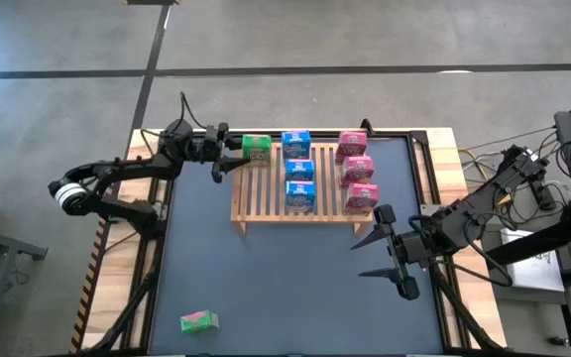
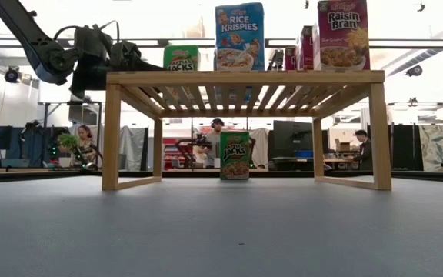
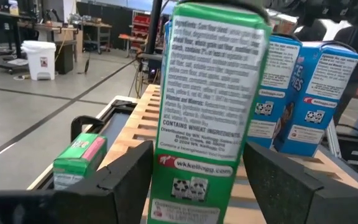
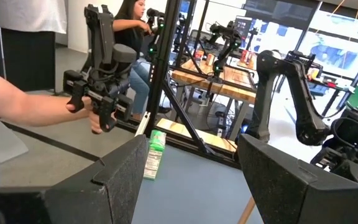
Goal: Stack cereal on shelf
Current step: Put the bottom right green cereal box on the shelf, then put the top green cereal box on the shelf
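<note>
The light-wood slatted rack (image 1: 266,203) stands at the table's far edge, midway across. On it stand three blue cereal boxes (image 1: 298,170), three pink ones (image 1: 357,169) and one green box (image 1: 257,149) at its far left corner. My left gripper (image 1: 234,151) reaches in from the table's left and is part open around that green box (image 3: 210,93). A second green box (image 1: 198,320) lies on the table near the near left corner. A third (image 2: 234,155) shows upright between the rack's legs. My right gripper (image 1: 370,254) hovers open and empty to the right of the rack's near right corner. My left gripper straddles the green box low down, one finger (image 3: 132,171) by each broad face, with the box's narrow printed side (image 3: 194,168) facing the wrist. The fingers come level from the table's left. The box stands upright with its bottom on the rack's slats (image 2: 181,60).
Beyond the table's left edge, a person's hand (image 4: 82,109) holds a hand-held gripper device. Cables and equipment (image 1: 543,178) lie past the table's right edge. Open tabletop (image 1: 295,288) stretches between the rack and the near edge.
</note>
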Tool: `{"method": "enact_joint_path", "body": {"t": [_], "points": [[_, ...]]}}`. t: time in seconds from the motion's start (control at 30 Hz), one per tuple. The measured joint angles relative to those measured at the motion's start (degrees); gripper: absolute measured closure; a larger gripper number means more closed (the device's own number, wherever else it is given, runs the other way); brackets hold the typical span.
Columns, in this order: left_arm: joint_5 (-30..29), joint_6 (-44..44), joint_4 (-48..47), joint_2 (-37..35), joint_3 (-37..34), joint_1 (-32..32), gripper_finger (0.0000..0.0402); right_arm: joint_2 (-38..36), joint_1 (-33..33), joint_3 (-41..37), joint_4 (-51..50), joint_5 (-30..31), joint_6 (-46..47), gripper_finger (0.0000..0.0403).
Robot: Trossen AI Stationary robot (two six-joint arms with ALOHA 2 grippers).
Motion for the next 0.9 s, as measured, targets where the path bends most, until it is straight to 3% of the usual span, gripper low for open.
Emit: {"method": "enact_joint_path", "body": {"t": [0.27,0.53,0.73,0.9], "points": [[-0.3,6.0,-15.9,-10.2,0.0,1.3,0.017,0.0,0.0,0.0,-0.1,0.0,-0.5,0.0161],[-4.7,11.2,-26.2,-19.7,0.0,4.3,0.017,0.0,0.0,0.0,-0.1,0.0,-1.7,0.0161],[-6.6,11.5,-27.3,-19.8,1.1,9.9,0.017,0.0,0.0,0.0,-0.1,0.5,-2.0,0.0161],[-4.2,12.1,-32.3,-16.8,7.9,12.0,0.017,0.0,-0.2,0.0,0.0,0.5,-2.2,0.0161]]}}
